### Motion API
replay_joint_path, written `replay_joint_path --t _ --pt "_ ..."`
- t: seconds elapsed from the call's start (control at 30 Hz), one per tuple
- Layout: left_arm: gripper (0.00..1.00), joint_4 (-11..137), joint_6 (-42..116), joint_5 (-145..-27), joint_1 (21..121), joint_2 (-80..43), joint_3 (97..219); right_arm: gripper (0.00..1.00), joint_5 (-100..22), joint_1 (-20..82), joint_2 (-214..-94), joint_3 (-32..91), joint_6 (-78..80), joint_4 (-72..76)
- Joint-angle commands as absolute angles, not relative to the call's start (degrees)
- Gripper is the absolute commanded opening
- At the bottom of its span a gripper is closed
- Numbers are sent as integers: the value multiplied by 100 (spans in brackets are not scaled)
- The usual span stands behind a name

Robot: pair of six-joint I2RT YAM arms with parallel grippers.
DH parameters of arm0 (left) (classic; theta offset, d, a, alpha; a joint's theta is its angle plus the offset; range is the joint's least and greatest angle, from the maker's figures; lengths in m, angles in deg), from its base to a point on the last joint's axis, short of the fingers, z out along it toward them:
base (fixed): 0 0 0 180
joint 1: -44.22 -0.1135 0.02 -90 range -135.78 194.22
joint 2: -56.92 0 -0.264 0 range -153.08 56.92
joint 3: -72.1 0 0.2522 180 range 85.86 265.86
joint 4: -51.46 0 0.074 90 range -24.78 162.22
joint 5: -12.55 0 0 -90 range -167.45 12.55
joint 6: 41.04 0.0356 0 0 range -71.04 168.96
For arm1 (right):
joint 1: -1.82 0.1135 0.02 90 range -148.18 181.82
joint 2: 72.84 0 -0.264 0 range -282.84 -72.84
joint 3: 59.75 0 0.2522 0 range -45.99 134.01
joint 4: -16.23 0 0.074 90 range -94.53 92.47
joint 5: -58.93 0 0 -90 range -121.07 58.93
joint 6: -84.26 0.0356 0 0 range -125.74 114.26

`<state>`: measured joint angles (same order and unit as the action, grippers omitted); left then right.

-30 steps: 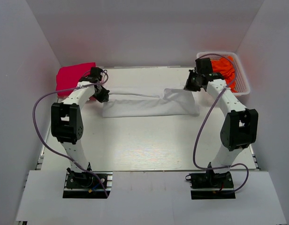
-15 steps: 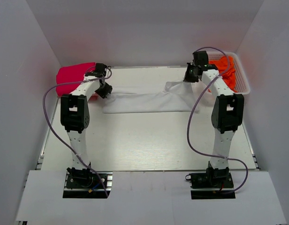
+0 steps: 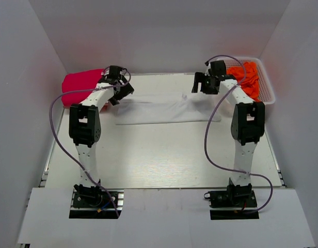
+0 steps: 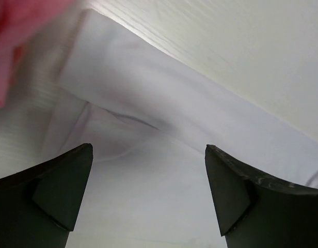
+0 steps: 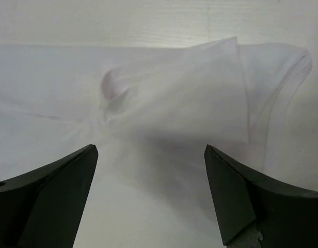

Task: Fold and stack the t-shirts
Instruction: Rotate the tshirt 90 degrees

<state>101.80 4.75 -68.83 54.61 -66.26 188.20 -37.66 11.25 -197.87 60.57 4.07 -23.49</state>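
Quick rundown of that moment. The white t-shirt [image 3: 164,111] lay stretched out flat on the table [image 3: 159,160], folded into a long, narrow strip.

The left gripper [image 4: 148,149] hung right over the shirt's left end. Its fingers were spread wide and nothing was pinched between them, just white cloth with a fold line underneath. The right gripper [image 5: 150,148] did the same over the shirt's right end: released, with a bunched sleeve and some wrinkles below it. From the top camera, both grippers covered only part of the ends of the shirt, so I could still make out the edges there.

As for other stuff around, the crimson-pink shirt [image 3: 79,85] sat just past the white shirt's left end, close behind the left gripper. It also showed up as a pink blur in a corner of the left wrist view. The orange shirts [image 3: 248,77] were heaped in the white basket [image 3: 270,85], off past the white shirt's right end and behind the right arm. A purple cable [image 3: 208,139] looped off the right arm, passing over the shirt's right end on its way down to the base.
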Motion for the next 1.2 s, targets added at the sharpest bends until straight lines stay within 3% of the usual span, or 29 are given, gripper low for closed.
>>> replay_joint_path --t 0.0,0.17,0.3,0.57,0.67,0.77,0.8,0.97,1.03,1.17 --pt "100 9625 1237 -7463 5704 -6050 18658 90 -4381 1236 -18694 5283 208 -1731" --pt "100 9939 1380 -7649 5942 -6664 19026 90 -4399 1280 -18096 3709 577 -1362" --pt "100 10590 1380 -7290 5995 -7070 19291 90 -4320 1298 -18129 3312 928 -1362" --pt "100 10696 1152 -7261 6284 -5912 16780 90 -3740 1272 -19280 4293 1404 -1889" --pt "98 10697 1099 -7971 6713 -5167 15629 90 -4107 1341 -19851 4942 1431 -1819" --pt "94 9951 1047 -10365 7389 -4550 14459 90 -4835 1438 -20544 5610 1483 -1345" --pt "94 9950 950 -10582 7601 -4452 14344 90 -5030 1473 -20669 5770 1474 -1048" --pt "95 9530 1028 -12213 8946 -4319 14904 90 -6076 1781 -21698 7710 1281 -1090" --pt "98 9326 1378 -12456 9360 -4319 15273 90 -6393 1939 -21506 7723 1027 -741" --pt "100 10289 2099 -11905 9423 -4372 16378 90 -6088 2018 -20812 7329 561 -790"
